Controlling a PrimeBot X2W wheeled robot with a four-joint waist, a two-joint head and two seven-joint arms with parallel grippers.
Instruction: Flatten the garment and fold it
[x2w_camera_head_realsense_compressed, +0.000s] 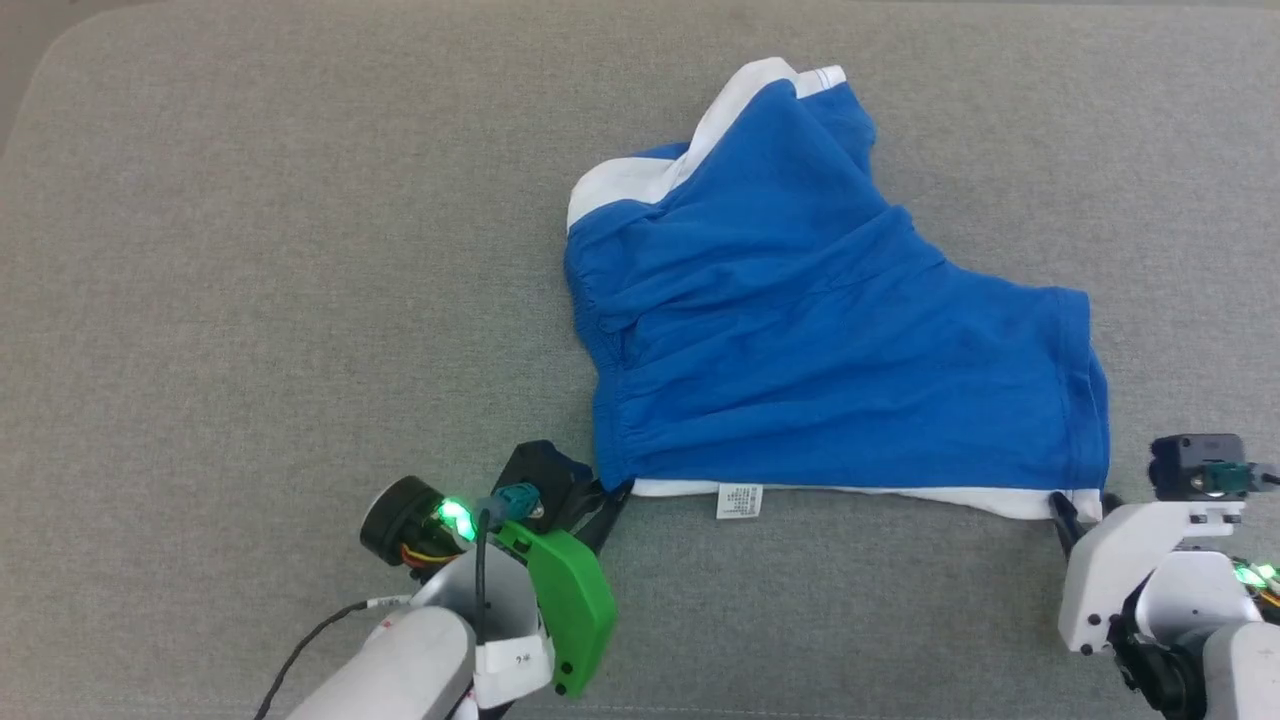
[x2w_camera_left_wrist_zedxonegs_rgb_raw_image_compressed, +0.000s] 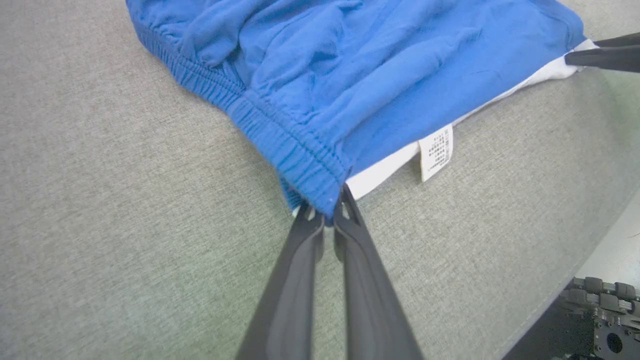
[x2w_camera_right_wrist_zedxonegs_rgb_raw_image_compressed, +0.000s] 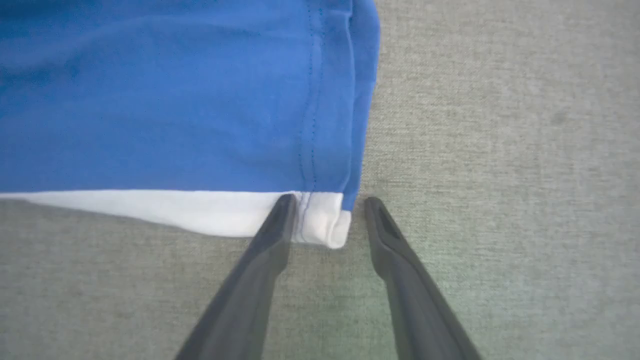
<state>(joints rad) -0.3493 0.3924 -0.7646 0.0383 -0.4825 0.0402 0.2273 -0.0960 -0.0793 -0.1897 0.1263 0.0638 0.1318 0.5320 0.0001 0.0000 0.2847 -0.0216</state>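
The left gripper (x2w_camera_left_wrist_zedxonegs_rgb_raw_image_compressed: 327, 214) has its jaws pressed together on the elastic waistband corner of the shorts (x2w_camera_head_realsense_compressed: 800, 330). The right gripper (x2w_camera_right_wrist_zedxonegs_rgb_raw_image_compressed: 325, 207) has its jaws apart and grips nothing; the white hem corner lies between them. Beyond both jaws the shorts spread rumpled over the grey surface (x2w_camera_head_realsense_compressed: 250, 300). A tag (x2w_camera_left_wrist_zedxonegs_rgb_raw_image_compressed: 436, 152) lies just right of the left jaws.
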